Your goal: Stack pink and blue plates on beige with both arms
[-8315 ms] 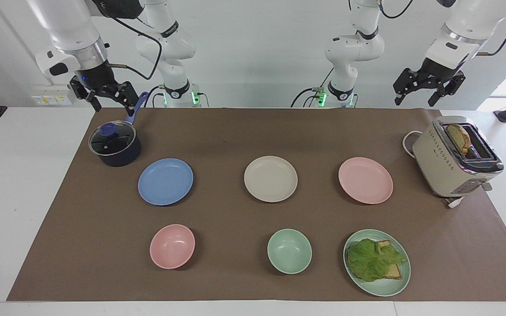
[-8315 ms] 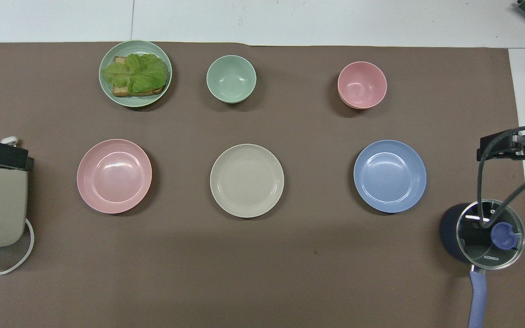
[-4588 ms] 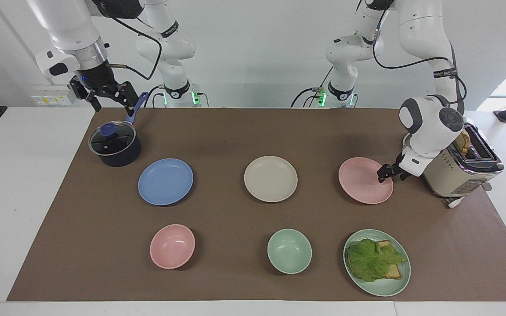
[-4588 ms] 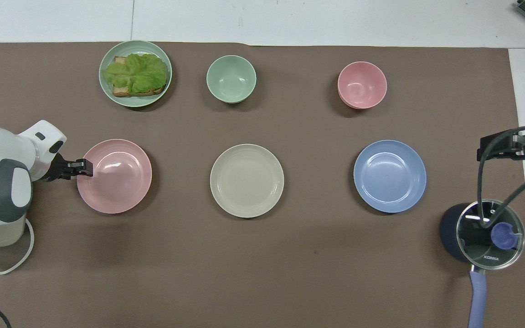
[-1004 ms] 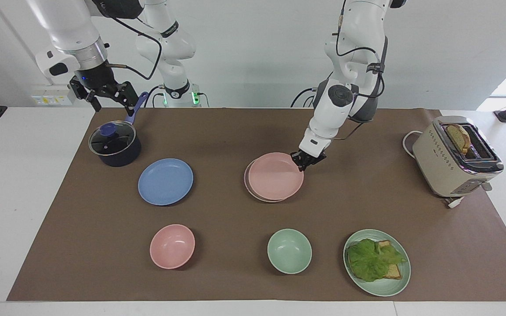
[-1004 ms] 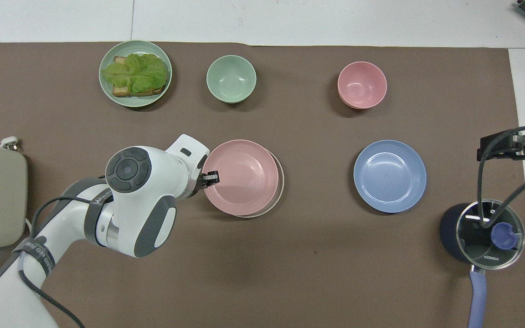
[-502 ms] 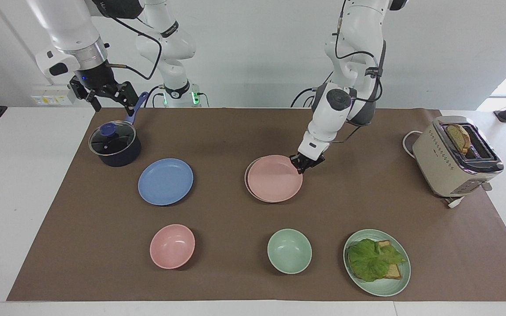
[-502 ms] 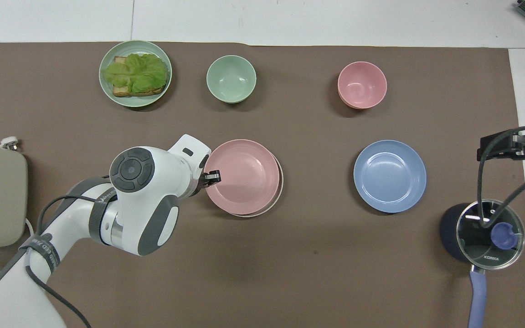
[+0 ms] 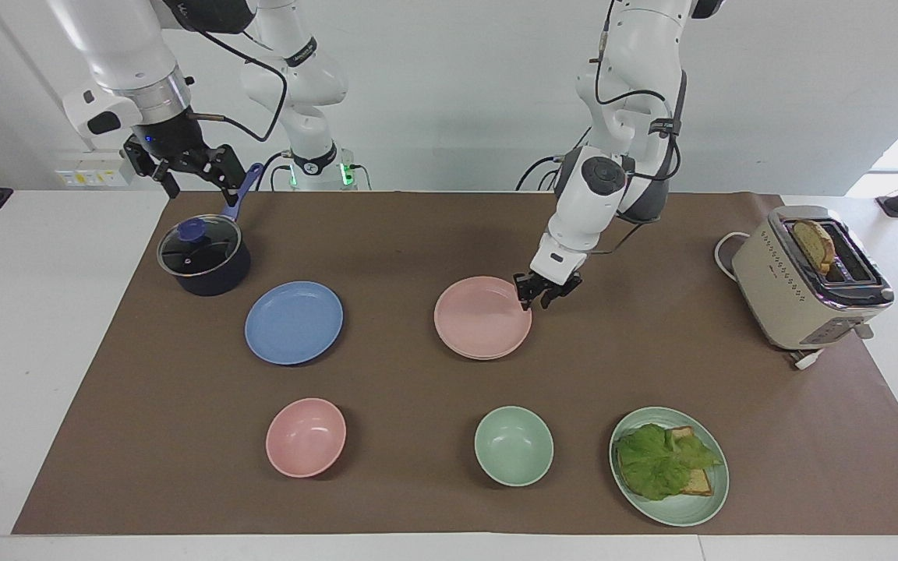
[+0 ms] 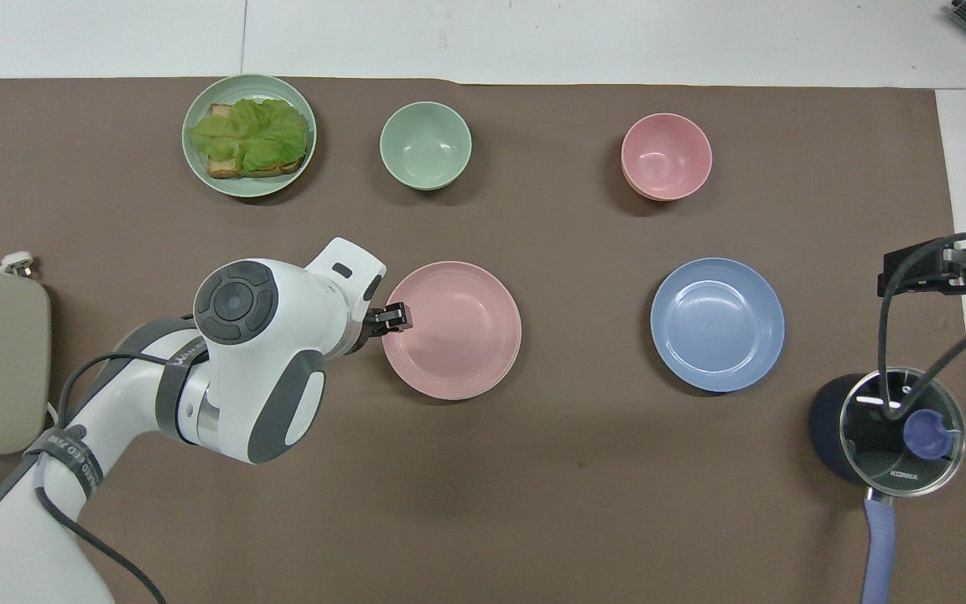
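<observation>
1. Facing view shows me the pink plate [image 9: 482, 317] lying on the beige plate [image 9: 488, 356] at the middle of the mat [image 9: 418, 241]; only a thin cream sliver shows under the pink rim on the side away from the robots.
2. My left gripper [image 9: 540, 293] sits at the pink plate's rim, on the toaster's side. Its fingers look parted and off the rim, so I read the plate as let go.
3. What the next move turns on, as I judge it: the blue plate [image 9: 294, 322] lies flat on the mat beside the stack, toward the right arm's end of the table, and the right arm is much the nearer one to it.
4. My right gripper [image 9: 188, 173] hangs open over the mat's corner by the pot [image 9: 204, 256], holding nothing; that arm waits.
5. Being round, the blue plate has no long axis, so any part of its rim would serve for a pinch.
6. In the overhead view the mat between the blue plate [image 10: 718, 324] and the pink plate [image 10: 453, 330] is bare.
7. The pot stands just beside the blue plate, nearer the robots, and I would mind its handle [image 10: 880, 549] on the descent.
8. The pink bowl [image 9: 305, 437], green bowl [image 9: 514, 446], lettuce plate [image 9: 669, 466] and toaster [image 9: 807, 276] lie apart from that path.
9. I would want the left arm withdrawn first, since it is over the stack's edge.
</observation>
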